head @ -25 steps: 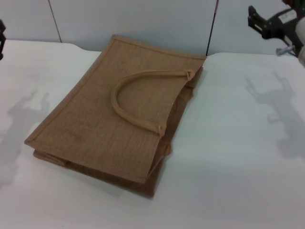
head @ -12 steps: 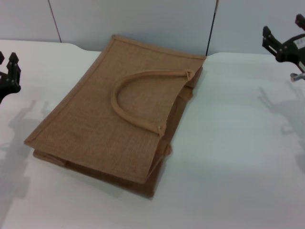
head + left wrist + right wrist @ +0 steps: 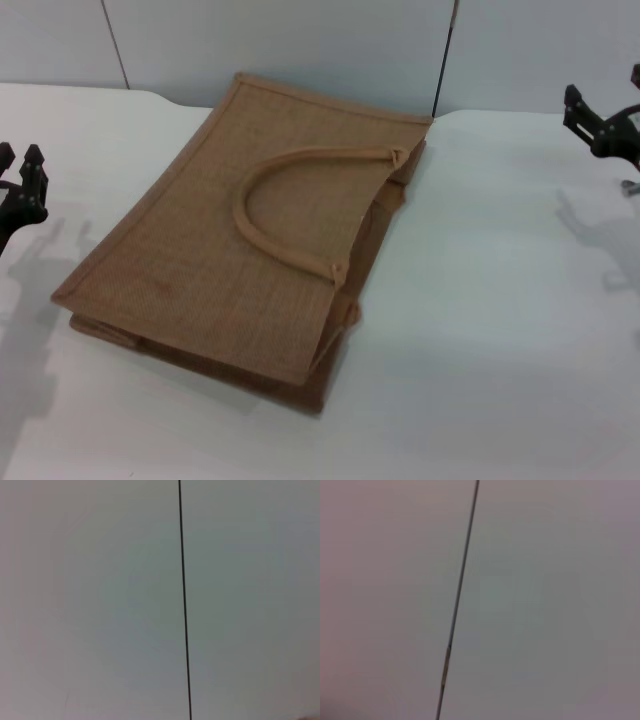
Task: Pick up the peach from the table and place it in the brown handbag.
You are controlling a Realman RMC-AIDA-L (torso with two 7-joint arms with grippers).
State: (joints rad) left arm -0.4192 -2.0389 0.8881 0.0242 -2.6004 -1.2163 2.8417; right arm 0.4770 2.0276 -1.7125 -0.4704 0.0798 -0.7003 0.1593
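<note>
looking for the peach turns up nothing: it shows in no view, neither on the tabletop nor at the bag's mouth, so where it lies cannot be told; it may sit out of frame or be hidden by the bag. the brown handbag lies flat in the middle of the tabletop, one arched handle resting on its upper face and its open edge turned toward the right side. nothing bulges under the cloth that i can make out.

judging from that, no part of the task can be confirmed as done, and the fruit's place relative to either pincer cannot be stated.

the left pincer hangs above the tabletop well to the left of the handbag, its two dark fingers apart and holding nothing. the right pincer hovers well to the right of the handbag, near the far edge, only partly in frame; it is open, its fingers apart. both wrist views show only a plain pale panel with a thin dark seam, so they add nothing about the fruit.
</note>
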